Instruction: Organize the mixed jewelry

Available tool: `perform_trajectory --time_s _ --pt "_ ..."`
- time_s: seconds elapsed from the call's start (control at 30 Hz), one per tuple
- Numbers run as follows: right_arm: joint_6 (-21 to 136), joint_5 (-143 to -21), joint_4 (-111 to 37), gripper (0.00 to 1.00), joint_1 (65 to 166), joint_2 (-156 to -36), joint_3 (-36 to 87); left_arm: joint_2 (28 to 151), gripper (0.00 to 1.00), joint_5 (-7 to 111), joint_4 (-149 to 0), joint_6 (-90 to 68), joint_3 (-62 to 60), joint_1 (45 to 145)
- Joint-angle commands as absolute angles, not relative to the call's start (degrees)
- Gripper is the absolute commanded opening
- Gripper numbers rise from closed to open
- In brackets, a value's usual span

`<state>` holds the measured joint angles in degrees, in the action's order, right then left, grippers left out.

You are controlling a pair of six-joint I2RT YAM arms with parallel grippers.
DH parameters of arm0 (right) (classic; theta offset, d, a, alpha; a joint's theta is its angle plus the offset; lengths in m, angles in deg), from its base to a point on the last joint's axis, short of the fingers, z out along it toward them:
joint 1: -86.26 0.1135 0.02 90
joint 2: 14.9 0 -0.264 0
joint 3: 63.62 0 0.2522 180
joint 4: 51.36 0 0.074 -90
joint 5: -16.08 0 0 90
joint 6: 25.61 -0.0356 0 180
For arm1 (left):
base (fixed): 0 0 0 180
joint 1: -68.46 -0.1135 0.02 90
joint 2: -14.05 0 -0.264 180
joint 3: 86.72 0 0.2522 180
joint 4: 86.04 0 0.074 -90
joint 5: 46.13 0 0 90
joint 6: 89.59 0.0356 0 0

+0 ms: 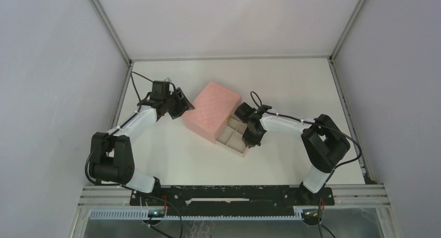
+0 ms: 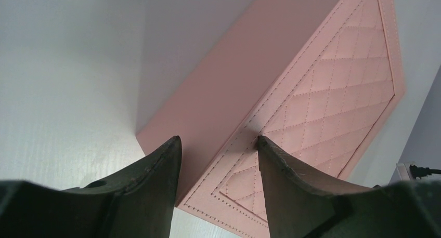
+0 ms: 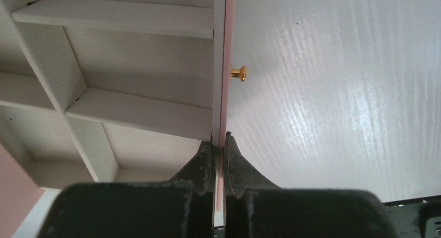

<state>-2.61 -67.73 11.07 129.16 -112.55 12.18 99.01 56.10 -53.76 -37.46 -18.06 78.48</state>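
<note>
Our right gripper (image 3: 219, 142) pinches the front of the pulled-out tray (image 3: 140, 113); our left gripper (image 2: 217, 142) gapes beside the box (image 2: 333, 92). We see no rings, so probably none are sorted yet.

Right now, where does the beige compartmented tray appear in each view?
Top external: beige compartmented tray centre, pulled out of the pink quilted box.
Left wrist: not in it.
Right wrist: left half; right gripper's jaws shut on its pink front.
Shared landmark: the pink quilted box.
</note>
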Motion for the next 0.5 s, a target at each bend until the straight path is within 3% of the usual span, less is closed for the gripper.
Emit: perform_trajectory --time_s 0.0,0.37,0.4,0.47 --pt "-3.92 -68.1 5.39 0.0 129.98 -111.73 16.11 99.72 0.6 58.72 -50.25 -38.37 -19.52 81.42" --pt "10.4 -68.41 -2.37 0.0 128.83 -114.23 19.02 99.68 0.6 58.06 -48.69 -38.97 -16.85 86.64" --pt "12.37 -69.42 -5.14 0.06 128.58 -112.98 17.33 99.18 0.6 57.69 -48.06 -38.78 -16.75 86.58" --pt "16.13 -70.81 -9.15 0.38 128.42 -109.54 14.01 98.04 0.6 56.16 -46.04 -37.74 -15.83 86.57"
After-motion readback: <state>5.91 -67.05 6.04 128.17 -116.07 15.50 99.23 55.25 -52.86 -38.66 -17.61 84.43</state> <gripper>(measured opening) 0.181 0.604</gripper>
